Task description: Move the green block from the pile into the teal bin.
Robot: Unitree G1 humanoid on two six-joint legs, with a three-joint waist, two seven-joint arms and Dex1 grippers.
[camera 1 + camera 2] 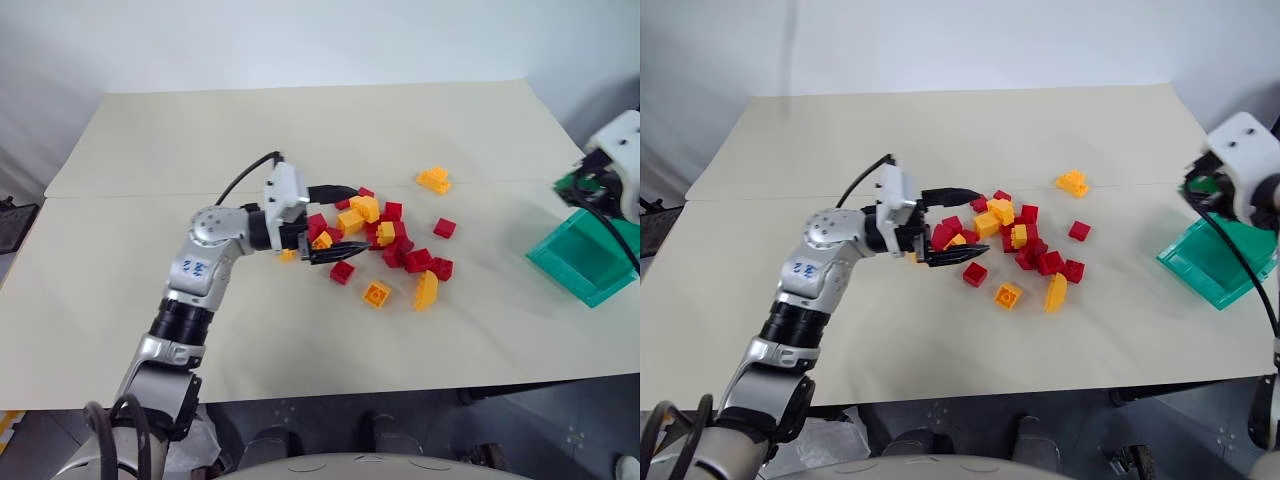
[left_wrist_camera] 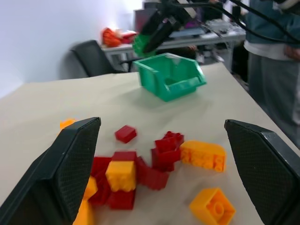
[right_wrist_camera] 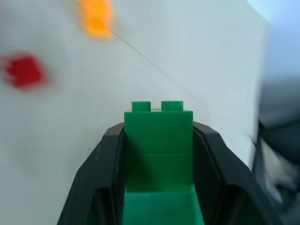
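The right gripper [image 3: 158,140] has its jaws clamped on the green block [image 3: 158,136] beside the teal bin [image 1: 585,255]; the left gripper [image 1: 335,222], jaws spread empty, may scatter the pile [image 1: 385,240]; releasing early would miss the bin.

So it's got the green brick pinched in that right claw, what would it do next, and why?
Probably carry it a little further until it hangs over the teal bin, then let go. The right gripper is shut on the green block and sits up beside the bin's far edge, so the block looks not yet inside. The left gripper stands open at the pile.
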